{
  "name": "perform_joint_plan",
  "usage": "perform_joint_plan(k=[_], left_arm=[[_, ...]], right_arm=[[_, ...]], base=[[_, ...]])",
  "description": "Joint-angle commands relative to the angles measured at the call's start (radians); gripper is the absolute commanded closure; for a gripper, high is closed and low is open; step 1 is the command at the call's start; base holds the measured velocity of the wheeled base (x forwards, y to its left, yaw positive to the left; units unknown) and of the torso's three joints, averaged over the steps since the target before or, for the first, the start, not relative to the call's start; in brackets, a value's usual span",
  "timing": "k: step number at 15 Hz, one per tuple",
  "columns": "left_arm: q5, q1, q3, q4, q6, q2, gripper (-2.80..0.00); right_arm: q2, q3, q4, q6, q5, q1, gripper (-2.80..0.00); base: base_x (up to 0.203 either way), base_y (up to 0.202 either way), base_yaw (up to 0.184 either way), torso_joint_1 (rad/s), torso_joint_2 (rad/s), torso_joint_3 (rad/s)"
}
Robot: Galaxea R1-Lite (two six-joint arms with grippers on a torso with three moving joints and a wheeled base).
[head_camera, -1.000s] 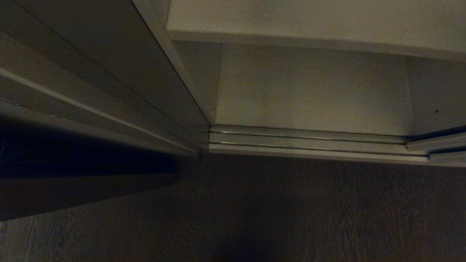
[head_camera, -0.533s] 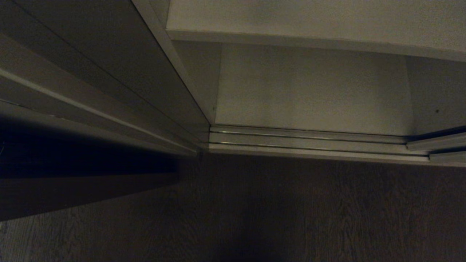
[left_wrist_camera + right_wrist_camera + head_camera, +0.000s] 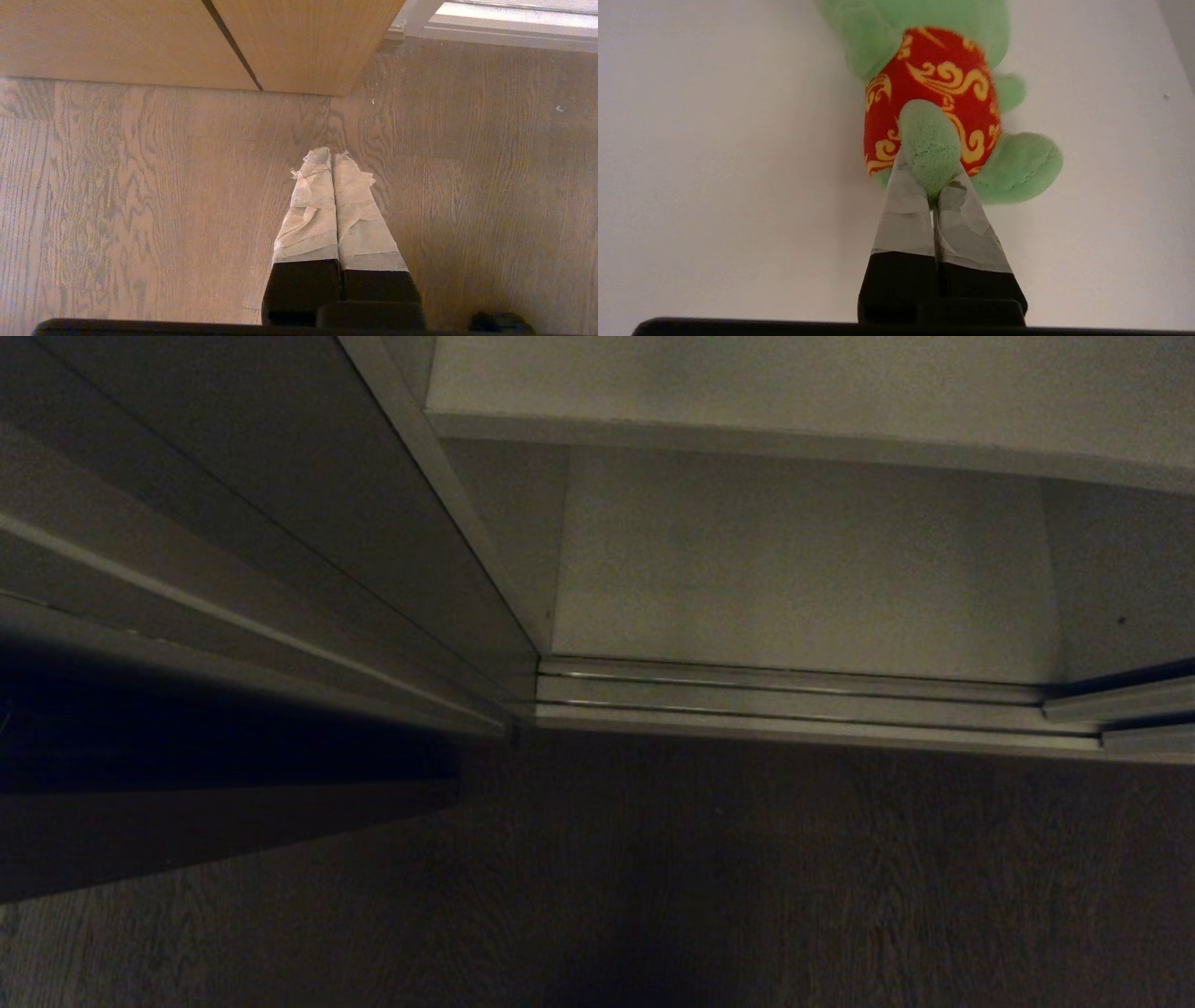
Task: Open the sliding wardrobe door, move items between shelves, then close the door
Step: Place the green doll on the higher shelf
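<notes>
Pinching one limb of the green frog plush (image 3: 934, 88), my right gripper (image 3: 936, 189) has its taped fingers (image 3: 903, 219) closed on that soft nub, the toy lying over a white shelf (image 3: 714, 140). It looks light and squashy, so I judge a limb grip may slip; the red-patched body offers a firmer hold. Bare shelf lies open on both sides. My left gripper (image 3: 332, 161) hangs shut and empty over the wood floor (image 3: 140, 196), parked.

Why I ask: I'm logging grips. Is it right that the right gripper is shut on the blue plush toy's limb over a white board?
Not quite. The right wrist view shows the right gripper shut on a limb of the green frog plush, not a blue one, over the white board.
</notes>
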Motion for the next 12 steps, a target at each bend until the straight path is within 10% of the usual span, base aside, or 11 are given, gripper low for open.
perform_joint_plan(k=[1, 2, 12], left_arm=[[0.0, -0.001, 0.0, -0.001, 0.0, -0.001, 0.0], [0.0, 0.0, 0.0, -0.001, 0.0, -0.001, 0.0], [0.0, -0.001, 0.0, -0.001, 0.0, -0.001, 0.0]], right_arm=[[0.039, -0.035, -0.004, -0.003, -0.001, -0.001, 0.0], [0.04, -0.038, -0.001, -0.009, -0.001, -0.001, -2.8], [-0.193, 0.016, 0.127, -0.079, 0.073, 0.048, -2.8]], base=[[0.0, 0.0, 0.0, 0.0, 0.0, 0.0], [0.0, 0.0, 0.0, 0.0, 0.0, 0.0], [0.0, 0.0, 0.0, 0.0, 0.0, 0.0]])
